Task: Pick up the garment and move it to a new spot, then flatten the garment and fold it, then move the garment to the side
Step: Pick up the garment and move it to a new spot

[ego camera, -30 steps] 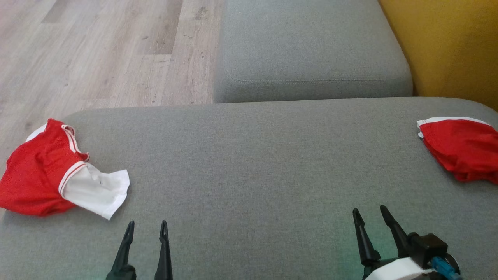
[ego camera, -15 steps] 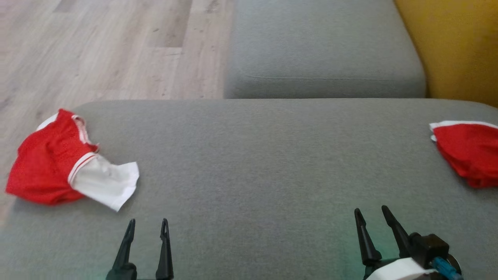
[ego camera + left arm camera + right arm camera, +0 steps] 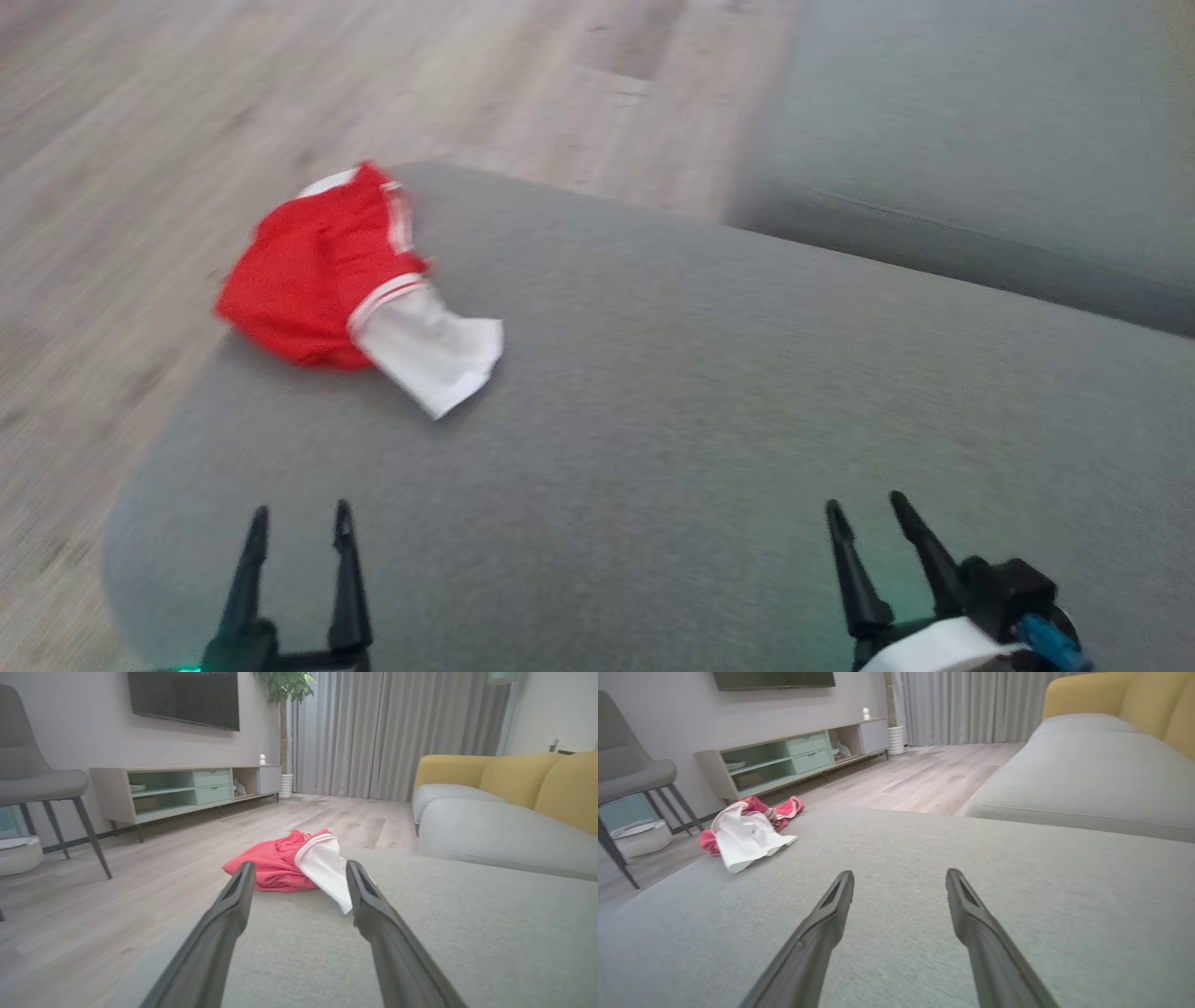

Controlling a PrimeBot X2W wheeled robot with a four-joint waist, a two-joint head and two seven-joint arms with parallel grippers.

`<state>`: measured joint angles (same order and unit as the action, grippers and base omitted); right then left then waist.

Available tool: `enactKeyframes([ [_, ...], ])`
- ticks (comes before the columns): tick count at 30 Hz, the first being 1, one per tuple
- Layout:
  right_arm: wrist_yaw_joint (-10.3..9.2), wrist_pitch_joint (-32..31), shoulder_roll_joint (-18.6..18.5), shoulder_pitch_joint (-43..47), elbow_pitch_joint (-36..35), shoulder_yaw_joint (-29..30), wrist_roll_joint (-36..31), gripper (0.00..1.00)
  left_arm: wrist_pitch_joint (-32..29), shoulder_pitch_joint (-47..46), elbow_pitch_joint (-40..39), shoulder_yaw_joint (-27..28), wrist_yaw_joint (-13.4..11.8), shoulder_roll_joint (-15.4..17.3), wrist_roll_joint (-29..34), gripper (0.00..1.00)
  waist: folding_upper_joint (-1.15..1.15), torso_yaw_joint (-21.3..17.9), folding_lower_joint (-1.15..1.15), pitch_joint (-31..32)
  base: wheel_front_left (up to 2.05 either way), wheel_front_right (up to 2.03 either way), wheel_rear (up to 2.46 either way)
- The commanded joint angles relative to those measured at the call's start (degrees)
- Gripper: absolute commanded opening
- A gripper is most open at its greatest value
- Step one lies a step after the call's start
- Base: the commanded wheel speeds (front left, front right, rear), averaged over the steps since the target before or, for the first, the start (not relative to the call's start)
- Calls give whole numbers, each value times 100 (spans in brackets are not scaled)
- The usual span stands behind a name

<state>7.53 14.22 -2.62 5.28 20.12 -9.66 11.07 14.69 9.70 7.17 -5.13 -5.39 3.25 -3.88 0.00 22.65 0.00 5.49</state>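
A crumpled red and white garment (image 3: 345,289) lies near the far left corner of the grey cushion (image 3: 672,401). The left wrist view has the garment (image 3: 289,863) straight ahead, beyond the fingertips. In the right wrist view the garment (image 3: 747,830) lies far off to the left. My left gripper (image 3: 299,523) hovers open at the cushion's near left, well short of the cloth, nothing between its fingers. Low at the right, my right gripper (image 3: 864,513) is open too and holds nothing.
A second grey cushion (image 3: 980,159) adjoins at the far right, with yellow backrests (image 3: 514,774) behind it. Wooden floor (image 3: 140,187) borders the cushion's left and far edges. A grey chair (image 3: 42,788) and a low TV cabinet (image 3: 182,788) stand across the floor.
The head camera has swung left, so the whole picture shifted right. The second red garment at the right edge has left the view. Both grippers stay open as before.
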Motion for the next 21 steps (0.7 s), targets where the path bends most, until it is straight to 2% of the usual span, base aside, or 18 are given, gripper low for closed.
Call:
enactKeyframes([
  [1, -4, 78, -26, -341, -165, -182, -31, 100, 30, -140, -253, 247, -39, -21, 20, 100, 0, 411, 0, -162, 0, 0, 0],
  [6, -4, 78, -26, -527, -93, -178, -191, 100, 30, -132, -503, 452, -87, -25, 9, 100, 0, 594, 0, -395, 0, 0, 0],
  [10, -4, 78, -89, -536, -101, -31, -321, 100, 30, -408, -690, 548, -19, 23, 66, 100, 0, 683, 0, -665, 0, 0, 0],
  [16, -4, 78, -527, -650, -342, 272, -541, 100, 30, -1768, -818, 703, 232, 162, -14, 100, 0, 685, 0, -1591, 0, 0, 0],
  [17, -4, 78, -527, -650, -342, 272, -541, 100, 30, -1768, -818, 703, 232, 162, -14, 100, 0, 685, 0, -1591, 0, 0, 0],
  [21, -4, 78, -979, -856, -477, 330, -635, 100, 30, -2992, -192, 625, 498, 337, -4, 100, 0, 611, 0, -2283, 0, 0, 0],
])
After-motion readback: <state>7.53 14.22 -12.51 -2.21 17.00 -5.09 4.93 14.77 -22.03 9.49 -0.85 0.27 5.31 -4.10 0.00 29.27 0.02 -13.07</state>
